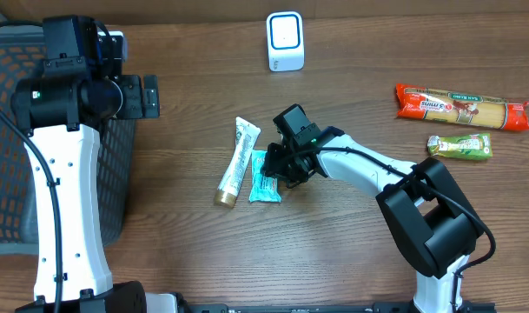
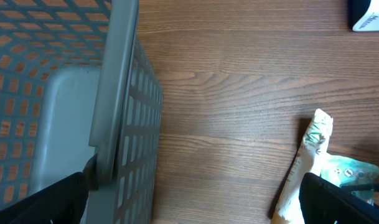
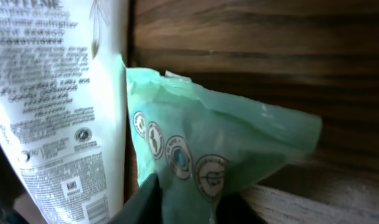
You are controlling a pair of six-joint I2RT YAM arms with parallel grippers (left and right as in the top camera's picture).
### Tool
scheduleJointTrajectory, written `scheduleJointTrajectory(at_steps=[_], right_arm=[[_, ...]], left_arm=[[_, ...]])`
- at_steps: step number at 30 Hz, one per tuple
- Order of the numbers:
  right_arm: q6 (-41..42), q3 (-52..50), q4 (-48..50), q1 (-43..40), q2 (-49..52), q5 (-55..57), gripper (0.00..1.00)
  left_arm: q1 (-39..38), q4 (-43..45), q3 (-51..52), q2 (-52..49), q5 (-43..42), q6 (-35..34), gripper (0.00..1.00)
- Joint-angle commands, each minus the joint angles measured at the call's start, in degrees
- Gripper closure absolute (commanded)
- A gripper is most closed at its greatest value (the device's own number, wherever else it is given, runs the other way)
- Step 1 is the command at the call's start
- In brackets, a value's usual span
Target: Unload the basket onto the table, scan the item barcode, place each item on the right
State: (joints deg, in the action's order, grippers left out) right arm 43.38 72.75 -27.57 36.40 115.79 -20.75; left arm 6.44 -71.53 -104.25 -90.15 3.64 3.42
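The teal packet (image 1: pixel 265 176) lay flat on the wooden table (image 1: pixel 333 261), a little left of the middle, with its long side running away from the robot. Its left edge touched a white tube (image 1: pixel 237 162), which lay slanted just beside it, the gold cap at the near end and the flat crimped end at the far end. In the right wrist view the printed back of the tube showed small text and a small barcode, and the packet showed a row of round symbols.

The right gripper (image 1: pixel 281 169) was down at the right edge of the packet. In the right wrist view the film of the packet was rumpled and raised between the two dark fingers, so the jaws had closed on the packet's edge. The rest of the packet was on the wood.

The scanner (image 1: pixel 286 41), a small white box with a blue frame on its face, stood at the far edge of the table, well apart from the packet. At the right side lay a long orange package (image 1: pixel 462 107) and, just in front of it, a shorter green package (image 1: pixel 459 146); the two were near each other but not touching.

The left gripper (image 1: pixel 148 96) hung by the right rim of the dark mesh basket (image 1: pixel 3 174) at the left side of the table. Its fingers (image 2: pixel 345 199) stood wide apart and held nothing.
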Motion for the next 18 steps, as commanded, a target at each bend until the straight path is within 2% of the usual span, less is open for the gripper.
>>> scheduleJointTrajectory(at_steps=[1,4,8,10,15,18], right_arm=[[-0.3,-0.4,-1.6,-0.4,1.1,1.6,0.90],[-3.4,0.3,-5.3,-3.4,-0.7,1.6,0.96],[-11.2,2.2,-12.1,-8.1,-5.8,2.6,0.96],[-13.8,3.1,-16.3,-9.9,-8.7,6.8,0.96],[-14.9,5.6,-27.8,-9.9,-12.0,31.8,0.96],[-14.9,5.2,-30.4,-8.0,-11.2,46.8,0.96]], left_arm=[[0.3,0.2,-0.5,-0.5,-0.5,0.9,0.00],[0.3,0.2,-0.5,-0.5,-0.5,0.9,0.00],[0.3,0.2,-0.5,-0.5,-0.5,0.9,0.00],[0.3,0.2,-0.5,-0.5,-0.5,0.9,0.00],[0.3,0.2,-0.5,-0.5,-0.5,0.9,0.01],[0.3,0.2,-0.5,-0.5,-0.5,0.9,0.01]])
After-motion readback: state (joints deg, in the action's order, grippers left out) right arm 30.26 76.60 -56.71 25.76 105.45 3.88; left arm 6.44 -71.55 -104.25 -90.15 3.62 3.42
